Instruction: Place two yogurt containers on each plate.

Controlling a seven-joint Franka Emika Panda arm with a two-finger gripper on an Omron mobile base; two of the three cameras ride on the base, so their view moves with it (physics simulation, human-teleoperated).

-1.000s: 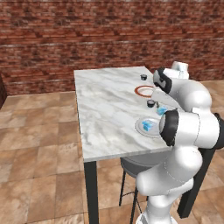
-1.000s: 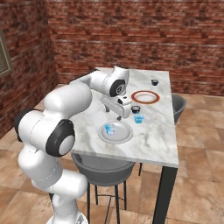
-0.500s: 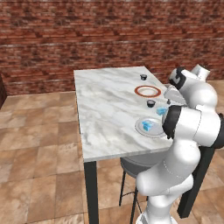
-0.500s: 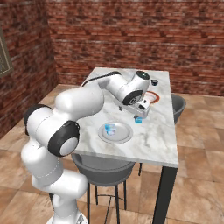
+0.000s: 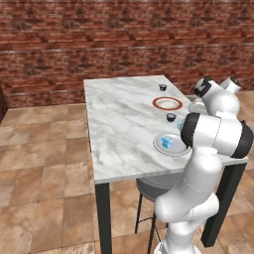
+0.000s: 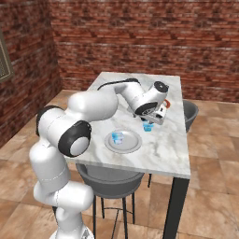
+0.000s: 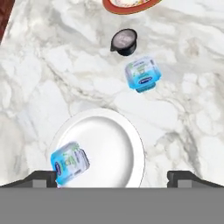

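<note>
Gripper (image 7: 112, 177) spread wide, nothing between the tips, above the marble table (image 5: 119, 129). Grey plate (image 7: 109, 151) carries one blue yogurt cup (image 7: 70, 162) near its rim. 2nd blue cup (image 7: 142, 75) sits on the tabletop beside a dark cup (image 7: 124, 42). Red-rimmed plate (image 5: 167, 103) farther along; another dark cup (image 5: 162, 88) beyond it.

My two base cameras look forward and down from behind the arm, left and right, both taking in the white marble table (image 5: 119, 124) and brick wall (image 6: 140, 42). My hand camera looks straight down, close over that tabletop.
</note>
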